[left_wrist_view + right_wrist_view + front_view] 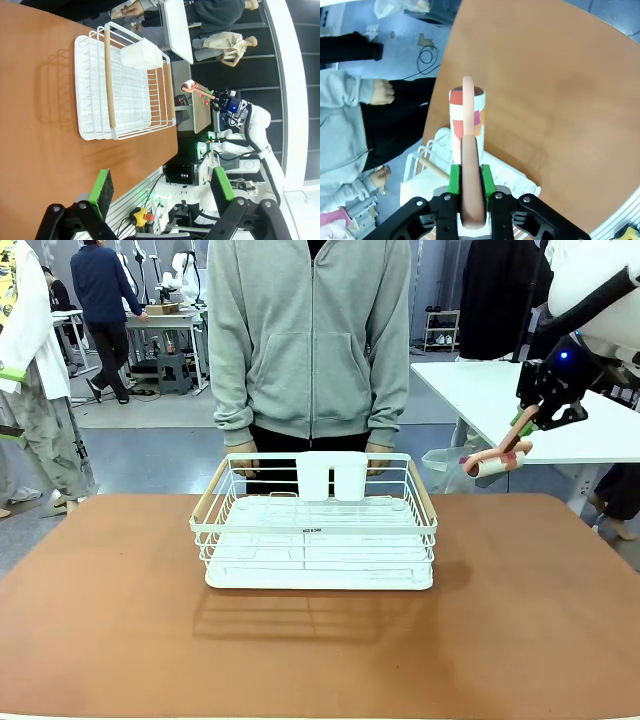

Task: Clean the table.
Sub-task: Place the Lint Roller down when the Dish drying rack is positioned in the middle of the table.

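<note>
The right gripper hangs high off the tabletop's far right corner, its fingers clenched on the pink handle of a lint roller. It looks light and stiff, with a sticky drum, so the handle is the right hold. A white dish rack sits mid-tabletop, the person's hands behind it; open brown surface lies on both sides. The left gripper waits released above the near edge.
</note>
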`<state>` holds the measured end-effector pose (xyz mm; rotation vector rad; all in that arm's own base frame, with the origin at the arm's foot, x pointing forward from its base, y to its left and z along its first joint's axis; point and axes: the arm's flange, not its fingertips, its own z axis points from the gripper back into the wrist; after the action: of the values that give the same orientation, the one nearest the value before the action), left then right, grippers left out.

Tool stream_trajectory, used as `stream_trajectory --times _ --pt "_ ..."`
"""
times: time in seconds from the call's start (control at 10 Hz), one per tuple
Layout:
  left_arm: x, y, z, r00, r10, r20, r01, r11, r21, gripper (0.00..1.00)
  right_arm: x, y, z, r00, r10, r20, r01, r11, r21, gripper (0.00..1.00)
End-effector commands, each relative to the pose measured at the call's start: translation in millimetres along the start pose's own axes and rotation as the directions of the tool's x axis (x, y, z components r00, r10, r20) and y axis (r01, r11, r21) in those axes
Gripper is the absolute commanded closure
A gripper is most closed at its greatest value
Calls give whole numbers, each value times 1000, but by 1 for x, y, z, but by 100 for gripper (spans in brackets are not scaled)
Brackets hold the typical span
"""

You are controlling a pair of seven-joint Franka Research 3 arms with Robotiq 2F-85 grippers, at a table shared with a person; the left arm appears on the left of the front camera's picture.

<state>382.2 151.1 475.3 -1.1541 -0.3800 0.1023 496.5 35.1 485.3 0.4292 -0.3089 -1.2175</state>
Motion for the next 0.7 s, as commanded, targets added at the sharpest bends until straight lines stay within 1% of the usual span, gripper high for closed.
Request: stream_trajectory --times 0.0,0.2,0.3,0.4,0.5,0.6 --pt "-1 -1 2 1000 -7 5 7 1000 -16 0 2 -7 -27 993 -116 32 115 993 3 78" --pt "-1 -1 2 1000 -7 5 7 1000 -16 0 14 -21 -52 984 -174 40 172 984 54 78" --pt "-1 -1 2 1000 -7 5 7 1000 -16 0 15 -28 -62 986 -167 29 165 985 51 78" --pt "-1 -1 2 1000 -7 5 7 1000 -16 0 15 -35 -73 987 -163 -7 163 985 61 78" --pt "-1 -1 2 1000 -7 5 7 1000 -16 0 16 -40 -83 986 -167 -26 168 984 57 78" --pt "-1 -1 2 1000 -7 5 7 1000 -16 0 16 -45 -93 985 -173 -23 174 984 49 78"
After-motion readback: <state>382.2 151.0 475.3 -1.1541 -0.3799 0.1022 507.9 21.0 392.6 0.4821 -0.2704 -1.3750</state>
